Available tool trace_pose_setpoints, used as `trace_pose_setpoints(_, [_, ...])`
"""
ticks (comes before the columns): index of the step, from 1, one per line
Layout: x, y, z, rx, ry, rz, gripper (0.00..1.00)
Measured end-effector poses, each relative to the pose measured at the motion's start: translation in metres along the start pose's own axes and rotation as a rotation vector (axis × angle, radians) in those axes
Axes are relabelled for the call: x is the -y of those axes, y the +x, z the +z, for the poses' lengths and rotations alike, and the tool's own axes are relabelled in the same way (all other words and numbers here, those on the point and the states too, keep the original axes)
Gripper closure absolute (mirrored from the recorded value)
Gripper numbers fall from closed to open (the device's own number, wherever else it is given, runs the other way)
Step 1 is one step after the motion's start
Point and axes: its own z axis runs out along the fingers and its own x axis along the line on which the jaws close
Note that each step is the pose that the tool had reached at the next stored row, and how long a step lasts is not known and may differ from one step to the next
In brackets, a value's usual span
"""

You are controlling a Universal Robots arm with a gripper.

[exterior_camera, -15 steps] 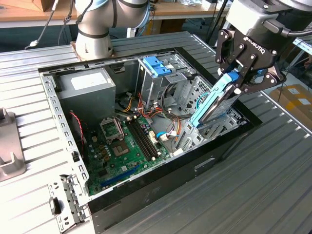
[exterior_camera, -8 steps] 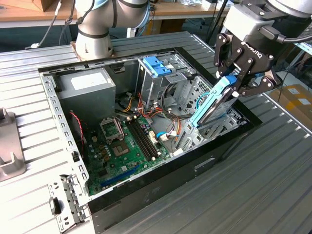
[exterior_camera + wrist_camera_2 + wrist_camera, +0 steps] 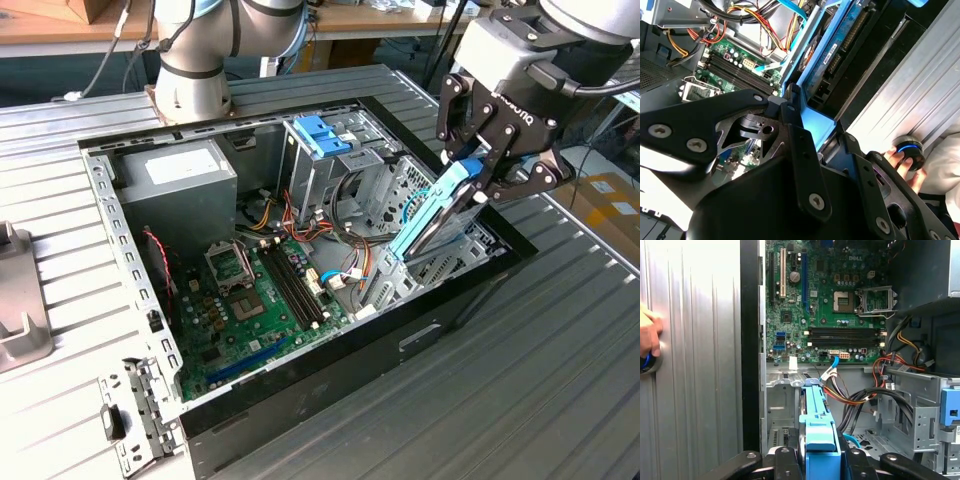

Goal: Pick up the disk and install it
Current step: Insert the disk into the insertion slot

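The disk point(image 3: 432, 218), a flat grey drive framed by a blue bracket, hangs tilted on edge over the drive bay at the exterior view's right end of the open computer case point(image 3: 300, 395). My gripper point(image 3: 482, 172) is shut on its upper end, and its lower end dips among the bay's metal rails. In the first wrist view the disk's blue bracket point(image 3: 816, 426) runs out from between my fingers point(image 3: 784, 456) toward the bay floor. In the second wrist view the disk point(image 3: 835, 42) shows its blue edge and circuit side beyond the black finger links.
Inside the case lie a green motherboard point(image 3: 250, 300), a grey power-supply box point(image 3: 180, 180), a blue ribbed latch point(image 3: 322, 135) on the drive cage and loose coloured cables point(image 3: 860, 395). A person's hand point(image 3: 907, 157) rests on a round knob on the ribbed table beside the case.
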Motion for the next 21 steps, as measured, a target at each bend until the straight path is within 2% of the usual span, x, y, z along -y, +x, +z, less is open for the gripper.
trace_pose_setpoints(7, [0.0000,0.0000,0.0002,0.0002,0.0001,0.000,0.63])
trace_pose_setpoints(8, [0.0000,0.0000,0.0002,0.0000,-0.0001,0.000,0.55])
trace_pose_setpoints(17, [0.0000,0.0000,0.0002,0.0000,0.0000,0.000,0.55])
trace_pose_setpoints(21, [0.0002,-0.0004,-0.0030,0.0022,-0.0001,0.000,0.55])
